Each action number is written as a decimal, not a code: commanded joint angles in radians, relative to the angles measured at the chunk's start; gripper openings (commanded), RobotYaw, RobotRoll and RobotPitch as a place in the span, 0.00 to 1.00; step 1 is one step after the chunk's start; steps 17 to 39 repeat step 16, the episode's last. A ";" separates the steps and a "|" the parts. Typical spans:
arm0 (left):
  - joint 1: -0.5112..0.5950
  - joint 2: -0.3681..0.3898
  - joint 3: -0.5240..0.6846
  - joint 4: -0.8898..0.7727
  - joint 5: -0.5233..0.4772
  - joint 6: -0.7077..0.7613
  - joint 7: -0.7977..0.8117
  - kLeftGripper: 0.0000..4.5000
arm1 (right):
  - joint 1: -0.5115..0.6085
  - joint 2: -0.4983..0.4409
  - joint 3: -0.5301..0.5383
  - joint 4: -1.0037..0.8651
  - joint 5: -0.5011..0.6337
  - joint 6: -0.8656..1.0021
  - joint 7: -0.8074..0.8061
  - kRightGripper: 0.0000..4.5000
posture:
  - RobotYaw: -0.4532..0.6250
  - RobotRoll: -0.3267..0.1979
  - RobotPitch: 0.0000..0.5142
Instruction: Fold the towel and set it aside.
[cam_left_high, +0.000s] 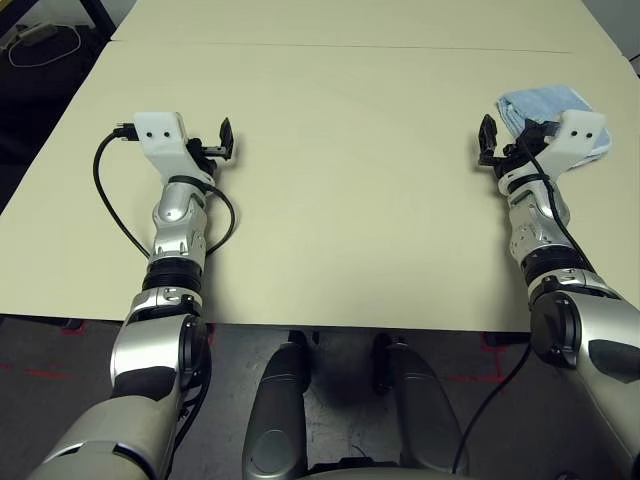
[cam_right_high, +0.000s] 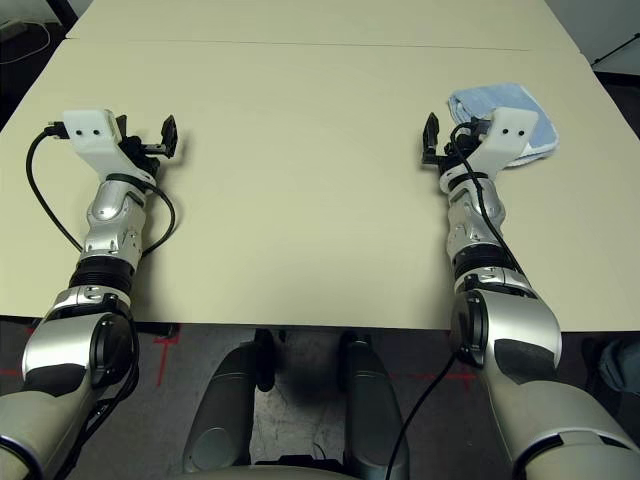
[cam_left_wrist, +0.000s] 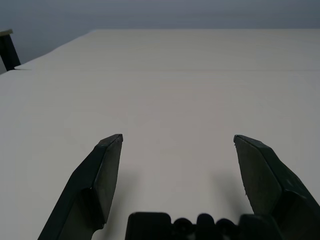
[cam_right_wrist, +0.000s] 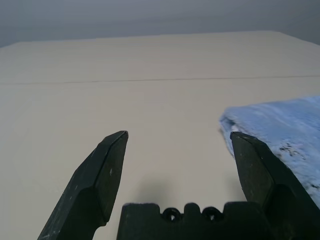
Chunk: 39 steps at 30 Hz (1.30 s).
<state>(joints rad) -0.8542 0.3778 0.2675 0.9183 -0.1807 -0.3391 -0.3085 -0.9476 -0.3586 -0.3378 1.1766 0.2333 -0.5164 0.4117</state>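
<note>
Cream tabletop (cam_left_high: 340, 190) stretches wide and bare across the middle, with a thin seam running across its far part and dark floor showing past the far left corner. Over on the robot's right, the towel (cam_right_high: 520, 115) lies folded into a compact light-blue bundle near the table's right edge, partly tucked behind the white wrist housing. The right gripper (cam_right_wrist: 175, 137) hangs just beside it, black fingers spread wide, nothing between them; from the wrist view the towel's near edge sits right against the outer finger, though whether cloth and finger actually touch is hard to call from here. Across the table, well apart from the towel, the left gripper (cam_left_wrist: 177, 140) hovers over plain tabletop, jaws likewise widely parted and holding nothing. A black cable (cam_left_high: 110, 200) loops off the left wrist.
</note>
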 joint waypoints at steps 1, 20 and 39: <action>-0.003 0.015 0.013 0.009 -0.021 -0.004 -0.033 1.00 | 0.019 0.015 -0.011 -0.002 0.014 -0.050 0.026 0.99 | 0.41 0.62 0.42; 0.012 0.022 0.016 0.000 -0.027 -0.004 -0.040 1.00 | 0.036 0.032 -0.049 -0.001 0.029 -0.063 -0.055 0.99 | 0.41 0.62 0.43; 0.012 0.022 0.016 0.000 -0.027 -0.004 -0.040 1.00 | 0.036 0.032 -0.049 -0.001 0.029 -0.063 -0.055 0.99 | 0.41 0.62 0.43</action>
